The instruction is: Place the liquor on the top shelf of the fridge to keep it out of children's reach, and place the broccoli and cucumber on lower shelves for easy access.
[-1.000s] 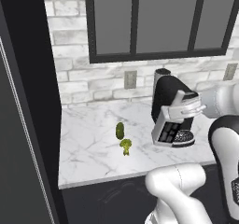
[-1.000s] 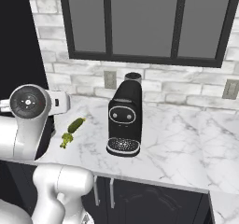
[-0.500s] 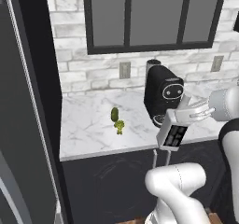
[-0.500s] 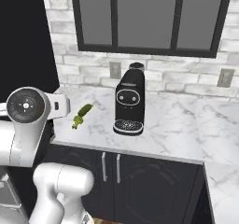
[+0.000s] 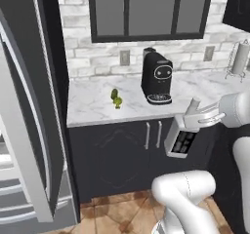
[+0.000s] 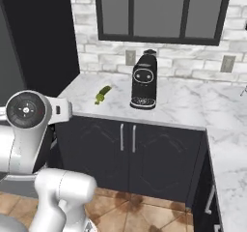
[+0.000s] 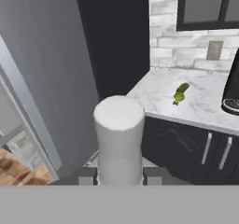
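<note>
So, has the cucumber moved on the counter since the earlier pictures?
No. The cucumber still lies left of the coffee machine, beside the broccoli; the camera backed away.

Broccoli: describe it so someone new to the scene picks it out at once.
On the marble counter, left of the black coffee machine, two small green things lie together. The broccoli is the bumpy yellow-green one nearer the counter's front edge; the cucumber behind it is smooth and darker.

A: Fridge interior?
B: Mostly off the left edge; shelf slabs barely show.
A: The liquor's label?
B: Hidden in the hand view; pale cap fills the front
</note>
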You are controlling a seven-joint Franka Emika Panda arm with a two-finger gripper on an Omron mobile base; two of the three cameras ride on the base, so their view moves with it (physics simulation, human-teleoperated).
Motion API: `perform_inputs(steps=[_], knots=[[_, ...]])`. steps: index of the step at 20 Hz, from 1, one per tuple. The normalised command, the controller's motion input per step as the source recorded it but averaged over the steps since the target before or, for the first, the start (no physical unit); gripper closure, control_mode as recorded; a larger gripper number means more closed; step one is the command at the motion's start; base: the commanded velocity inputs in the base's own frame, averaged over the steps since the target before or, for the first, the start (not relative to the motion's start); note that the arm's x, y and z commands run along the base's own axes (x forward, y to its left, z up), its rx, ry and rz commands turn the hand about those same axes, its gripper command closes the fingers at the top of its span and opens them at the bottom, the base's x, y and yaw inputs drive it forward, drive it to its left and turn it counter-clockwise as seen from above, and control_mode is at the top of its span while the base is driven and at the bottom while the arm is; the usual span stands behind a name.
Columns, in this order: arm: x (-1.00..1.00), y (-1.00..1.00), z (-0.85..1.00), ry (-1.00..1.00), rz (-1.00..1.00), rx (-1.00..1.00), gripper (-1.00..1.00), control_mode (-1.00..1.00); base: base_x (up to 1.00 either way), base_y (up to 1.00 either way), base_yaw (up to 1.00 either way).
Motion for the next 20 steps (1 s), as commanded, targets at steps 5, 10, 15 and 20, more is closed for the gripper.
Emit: perform_inputs(steps=[5, 10, 15, 20], knots=[[0.0, 0.0, 0.0, 0.0, 0.0, 0.0, 1.0, 1.0, -0.56, 0.58, 0.0], [0.0, 0.0, 0.0, 0.0, 0.0, 0.0, 1.0, 1.0, -0.51, 0.75, 0.0], [0.0, 0.0, 0.0, 0.0, 0.0, 0.0, 1.0, 1.0, -0.21, 0.94, 0.0], [0.0, 0.0, 0.0, 0.0, 0.0, 0.0, 1.0, 1.0, 0.0, 1.0, -0.01]])
